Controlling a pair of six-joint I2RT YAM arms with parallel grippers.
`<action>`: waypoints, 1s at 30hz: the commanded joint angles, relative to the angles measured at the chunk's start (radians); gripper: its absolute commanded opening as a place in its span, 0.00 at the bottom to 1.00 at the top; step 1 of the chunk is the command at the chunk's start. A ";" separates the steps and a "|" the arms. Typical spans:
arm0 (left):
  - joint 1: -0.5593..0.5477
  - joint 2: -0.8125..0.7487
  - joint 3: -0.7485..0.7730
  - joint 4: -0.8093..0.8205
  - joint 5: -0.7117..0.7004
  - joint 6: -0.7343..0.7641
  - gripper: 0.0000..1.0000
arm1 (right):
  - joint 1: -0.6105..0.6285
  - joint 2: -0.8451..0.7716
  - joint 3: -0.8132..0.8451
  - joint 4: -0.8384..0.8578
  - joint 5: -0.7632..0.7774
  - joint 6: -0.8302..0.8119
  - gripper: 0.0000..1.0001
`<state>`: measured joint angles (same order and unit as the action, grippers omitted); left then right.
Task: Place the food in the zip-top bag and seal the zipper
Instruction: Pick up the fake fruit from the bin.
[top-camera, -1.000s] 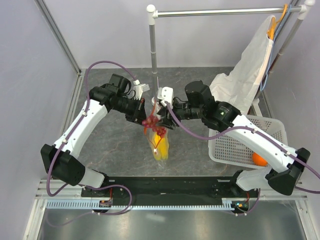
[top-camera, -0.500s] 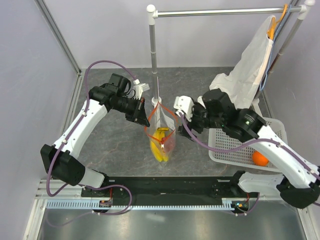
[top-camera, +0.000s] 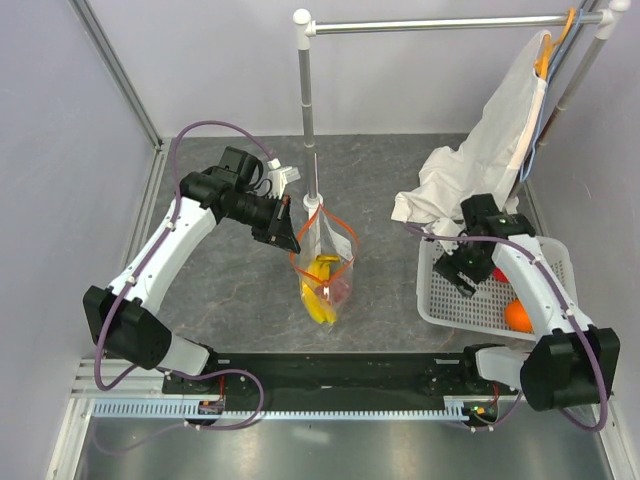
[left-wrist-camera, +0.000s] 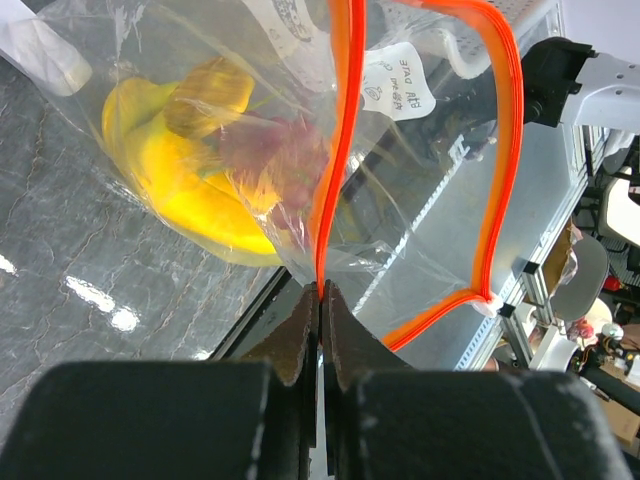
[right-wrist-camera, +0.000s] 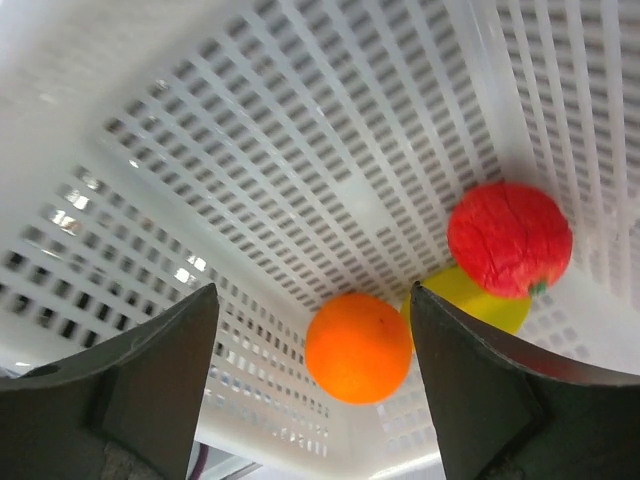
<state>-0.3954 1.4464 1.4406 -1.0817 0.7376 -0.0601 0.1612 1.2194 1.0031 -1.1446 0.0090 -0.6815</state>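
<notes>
Nearest me, the right arm is leaning bent over the white mesh basket (right-wrist-camera: 300, 130), its claw (right-wrist-camera: 312, 300) hanging wide and empty above the bare floor beside the round orange (right-wrist-camera: 357, 347) and the small red fruit (right-wrist-camera: 508, 238). Further in, the left arm is reaching across the tabletop (top-camera: 230, 290), elbow out, its claw (left-wrist-camera: 320, 290) pinching the zipper (left-wrist-camera: 345, 130) and holding the zip-top bag (top-camera: 330, 262) with its mouth gaping. The banana (left-wrist-camera: 190, 190) and grapes (left-wrist-camera: 280, 160) are lying inside.

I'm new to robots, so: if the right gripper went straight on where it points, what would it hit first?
Probably the bare floor of the white basket, right ahead of the open right gripper; the orange and the red fruit sit off to the side. Depth is unclear.
</notes>
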 joint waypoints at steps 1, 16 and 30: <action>-0.005 -0.017 -0.005 0.029 0.020 0.039 0.02 | -0.130 -0.038 -0.064 0.021 0.034 -0.182 0.84; -0.005 -0.018 -0.046 0.048 0.023 0.037 0.02 | -0.344 0.080 -0.146 0.422 0.157 -0.316 0.91; -0.005 -0.037 -0.095 0.051 0.017 0.055 0.02 | -0.342 0.196 -0.169 0.575 0.232 -0.332 0.98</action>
<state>-0.3950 1.4387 1.3602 -1.0447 0.7395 -0.0494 -0.1772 1.3930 0.8413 -0.6308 0.2047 -1.0000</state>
